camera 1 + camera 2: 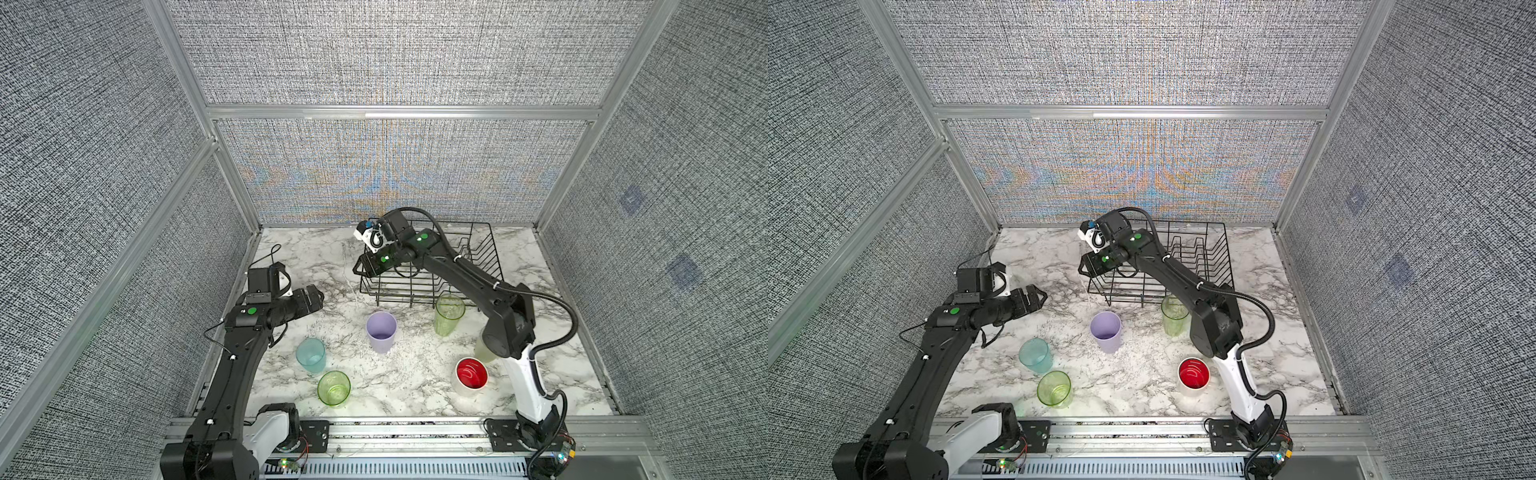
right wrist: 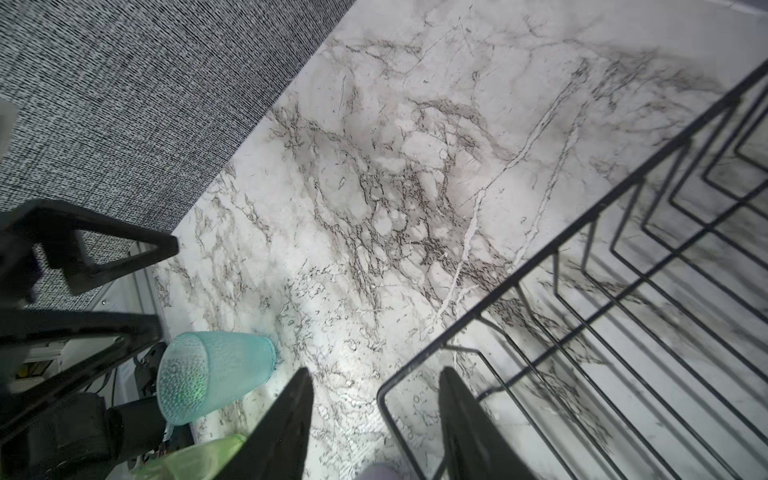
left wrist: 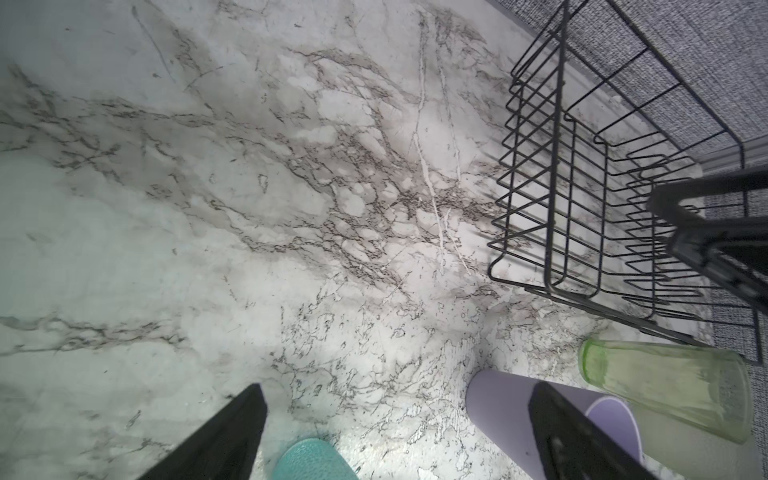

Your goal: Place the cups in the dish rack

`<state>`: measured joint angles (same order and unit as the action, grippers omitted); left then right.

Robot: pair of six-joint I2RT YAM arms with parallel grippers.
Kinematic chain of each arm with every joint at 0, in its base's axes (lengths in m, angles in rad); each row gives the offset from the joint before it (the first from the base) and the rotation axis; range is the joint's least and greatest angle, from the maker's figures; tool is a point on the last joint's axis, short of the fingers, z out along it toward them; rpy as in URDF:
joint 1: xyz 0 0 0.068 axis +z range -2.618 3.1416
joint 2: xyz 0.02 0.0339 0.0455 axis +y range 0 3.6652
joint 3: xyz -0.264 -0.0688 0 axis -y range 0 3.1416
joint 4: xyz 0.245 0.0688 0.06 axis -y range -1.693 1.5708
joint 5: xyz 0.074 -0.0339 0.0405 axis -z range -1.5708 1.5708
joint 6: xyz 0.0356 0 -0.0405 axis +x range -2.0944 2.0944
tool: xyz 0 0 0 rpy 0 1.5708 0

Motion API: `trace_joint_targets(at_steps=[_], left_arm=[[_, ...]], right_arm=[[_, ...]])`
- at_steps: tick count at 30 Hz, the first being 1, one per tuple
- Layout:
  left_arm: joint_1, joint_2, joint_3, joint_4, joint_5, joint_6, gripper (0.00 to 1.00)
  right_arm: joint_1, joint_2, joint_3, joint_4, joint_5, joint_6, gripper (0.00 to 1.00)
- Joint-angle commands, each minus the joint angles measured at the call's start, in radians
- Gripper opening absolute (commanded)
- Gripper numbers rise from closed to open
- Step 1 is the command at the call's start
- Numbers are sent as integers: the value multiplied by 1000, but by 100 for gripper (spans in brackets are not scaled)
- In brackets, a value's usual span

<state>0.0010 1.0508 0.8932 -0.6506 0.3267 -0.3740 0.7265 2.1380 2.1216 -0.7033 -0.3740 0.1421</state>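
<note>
The black wire dish rack (image 1: 473,223) (image 1: 1204,223) stands at the back with no cup in it. My right gripper (image 1: 358,268) (image 2: 374,374) hangs open over its near left corner, the corner wire (image 2: 582,220) showing below its jaws. My left gripper (image 1: 321,297) (image 3: 397,388) is wide open above bare table, left of the rack. Upright on the table stand the lilac cup (image 1: 381,332), tall green cup (image 1: 449,314), light blue cup (image 1: 311,356), short green cup (image 1: 333,388) and red-inside white cup (image 1: 471,376). A frosted pale cup (image 1: 484,349) is half hidden behind my right arm.
The marble table (image 1: 415,374) is boxed in by grey fabric walls (image 1: 395,174) with aluminium posts. My right arm (image 1: 478,286) stretches across the rack's near side. Both arm bases sit on the front rail (image 1: 415,432).
</note>
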Motion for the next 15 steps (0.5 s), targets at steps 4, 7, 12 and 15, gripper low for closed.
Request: trace_joint_targets(at_steps=[4, 7, 12, 15], left_arm=[[-1, -22, -25, 98, 164, -5, 99], [-3, -31, -32, 115, 188, -4, 99], [-62, -38, -34, 137, 219, 11, 99], [-122, -41, -30, 103, 187, 14, 99]], right_arm=[[-4, -247, -235, 5, 171, -25, 55], [-6, -391, -392, 37, 239, -17, 57], [-9, -643, -665, 103, 406, 10, 60], [-13, -808, -828, 157, 516, 27, 64]])
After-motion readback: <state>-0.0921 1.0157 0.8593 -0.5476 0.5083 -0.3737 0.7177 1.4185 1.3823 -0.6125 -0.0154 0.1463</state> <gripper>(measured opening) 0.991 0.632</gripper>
